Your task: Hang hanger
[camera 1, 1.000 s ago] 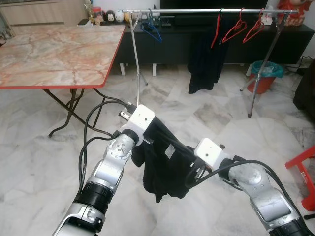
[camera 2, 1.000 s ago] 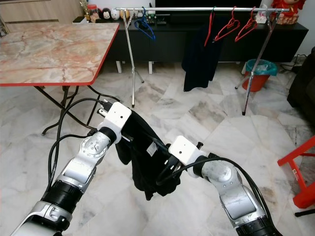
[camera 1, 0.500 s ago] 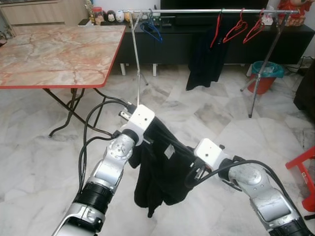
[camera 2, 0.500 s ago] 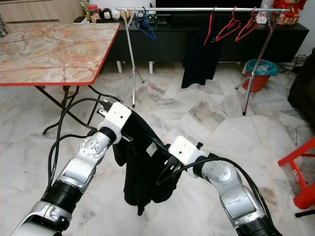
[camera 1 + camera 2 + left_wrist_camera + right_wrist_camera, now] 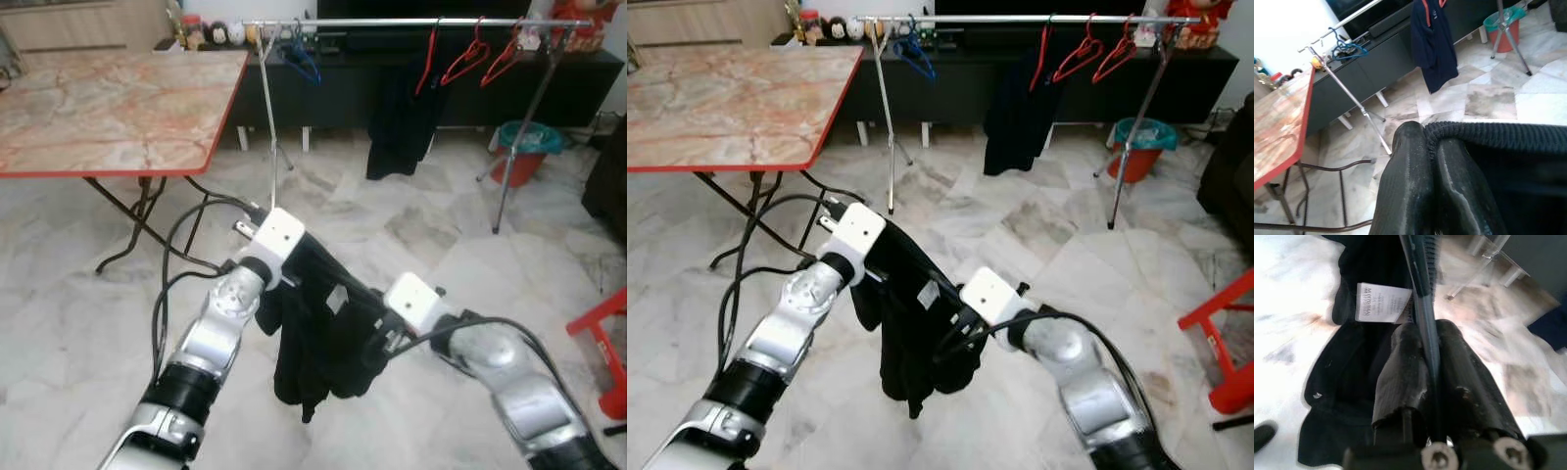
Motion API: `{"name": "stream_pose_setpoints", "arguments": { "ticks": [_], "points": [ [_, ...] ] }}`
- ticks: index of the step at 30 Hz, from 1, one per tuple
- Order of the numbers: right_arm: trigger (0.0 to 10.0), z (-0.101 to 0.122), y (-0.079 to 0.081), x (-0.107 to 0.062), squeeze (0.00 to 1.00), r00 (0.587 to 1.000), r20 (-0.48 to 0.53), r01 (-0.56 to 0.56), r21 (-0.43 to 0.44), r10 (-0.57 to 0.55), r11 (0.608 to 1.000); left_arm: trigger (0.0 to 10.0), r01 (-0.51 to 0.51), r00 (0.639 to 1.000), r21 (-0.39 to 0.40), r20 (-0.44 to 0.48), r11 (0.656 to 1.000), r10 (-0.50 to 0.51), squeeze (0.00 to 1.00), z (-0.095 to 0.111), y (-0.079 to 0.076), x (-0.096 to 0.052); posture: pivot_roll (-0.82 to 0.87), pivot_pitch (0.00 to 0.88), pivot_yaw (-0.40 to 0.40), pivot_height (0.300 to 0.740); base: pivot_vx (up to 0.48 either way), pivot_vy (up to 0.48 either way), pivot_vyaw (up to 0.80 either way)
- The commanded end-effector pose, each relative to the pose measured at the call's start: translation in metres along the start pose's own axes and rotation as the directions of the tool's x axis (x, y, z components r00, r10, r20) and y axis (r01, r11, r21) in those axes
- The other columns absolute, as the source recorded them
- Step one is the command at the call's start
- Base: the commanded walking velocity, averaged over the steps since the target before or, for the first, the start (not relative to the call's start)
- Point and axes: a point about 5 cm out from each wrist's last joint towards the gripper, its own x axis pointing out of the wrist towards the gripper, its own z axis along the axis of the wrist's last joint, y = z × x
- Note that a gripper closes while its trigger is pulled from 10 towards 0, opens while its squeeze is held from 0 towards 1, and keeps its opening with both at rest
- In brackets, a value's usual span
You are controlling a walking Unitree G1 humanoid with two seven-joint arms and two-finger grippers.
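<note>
A black garment [image 5: 315, 338] with a white label [image 5: 1382, 302] hangs on a dark hanger [image 5: 1419, 279] between my two arms, low over the floor. My left gripper [image 5: 1425, 133] is shut on the garment's ribbed edge at its upper left end. My right gripper [image 5: 1431, 335] is shut on the hanger's thin bar, with cloth hanging loose beside its fingers. The clothes rail [image 5: 392, 22] stands ahead across the room. It carries a blue hanger [image 5: 305, 61], two red hangers [image 5: 466, 61] and a dark hung garment [image 5: 399, 116].
A marble-topped folding table [image 5: 108, 98] with a red rim stands at the left, its legs near my left arm. A long black cabinet [image 5: 338, 93] runs behind the rail. A teal-lined red bucket [image 5: 526, 147] sits by the rail's right leg. A red stool [image 5: 612, 343] is at the right edge.
The garment's lower part has swung and dropped a little, then settled. Both grippers keep their hold. The whole view has shifted slightly and blurred.
</note>
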Motion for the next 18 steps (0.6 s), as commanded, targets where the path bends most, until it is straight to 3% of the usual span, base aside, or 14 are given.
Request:
{"name": "stream_pose_setpoints", "arguments": {
  "ticks": [1, 2, 3, 4, 5, 8, 11, 18],
  "points": [
    [0.0, -0.027, -0.010, -0.004, 0.00, 0.986, -0.124, 0.113, 0.024, -0.110, 0.993, 4.3, -0.129, 0.991, 0.027, 0.041, 0.991, 0.128, 0.00, 0.008, 0.033, -0.002, 0.06, 0.000, 0.028, 0.740, 0.000, 0.000, 0.00],
    [0.0, -0.027, -0.010, -0.004, 0.00, 0.986, -0.124, 0.113, 0.024, -0.110, 0.993, 4.3, -0.129, 0.991, 0.027, 0.041, 0.991, 0.128, 0.00, 0.008, 0.033, -0.002, 0.06, 0.000, 0.028, 0.740, 0.000, 0.000, 0.00],
    [0.0, -0.026, -0.013, -0.003, 0.00, 0.981, -0.114, 0.162, 0.045, -0.156, 0.986, 8.5, -0.130, 0.991, 0.027, 0.041, 0.991, 0.129, 0.00, 0.007, 0.032, -0.003, 0.05, 0.000, 0.029, 0.740, 0.000, 0.000, 0.00],
    [0.0, -0.026, -0.013, -0.003, 0.00, 0.981, -0.114, 0.162, 0.045, -0.156, 0.986, 8.5, -0.130, 0.991, 0.027, 0.041, 0.991, 0.129, 0.00, 0.007, 0.032, -0.003, 0.05, 0.000, 0.029, 0.740, 0.000, 0.000, 0.00],
    [0.0, -0.025, -0.017, -0.002, 0.00, 0.974, -0.106, 0.206, 0.061, -0.199, 0.977, 10.0, -0.130, 0.991, 0.027, 0.039, 0.991, 0.129, 0.00, 0.007, 0.032, -0.003, 0.05, 0.000, 0.029, 0.740, 0.000, 0.000, 0.00],
    [0.0, -0.024, -0.019, 0.000, 0.00, 0.965, -0.102, 0.250, 0.086, -0.241, 0.964, 10.0, -0.130, 0.991, 0.025, 0.038, 0.991, 0.129, 0.00, 0.006, 0.031, -0.004, 0.05, 0.000, 0.029, 0.740, 0.000, 0.000, 0.00],
    [0.0, -0.028, -0.011, 0.004, 0.00, 0.970, -0.119, 0.223, 0.074, -0.213, 0.972, 10.0, -0.133, 0.990, 0.019, 0.046, 0.991, 0.132, 0.00, 0.007, 0.031, -0.004, 0.06, 0.000, 0.029, 0.740, 0.000, 0.000, 0.00],
    [0.0, -0.035, -0.006, 0.007, 0.00, 0.952, -0.156, 0.244, -0.133, -0.263, 0.961, 10.0, -0.111, 0.991, 0.001, 0.068, 0.994, 0.111, 0.00, 0.009, 0.029, -0.007, 0.06, 0.000, 0.035, 0.740, 0.000, 0.000, 0.00]
  ]
}}
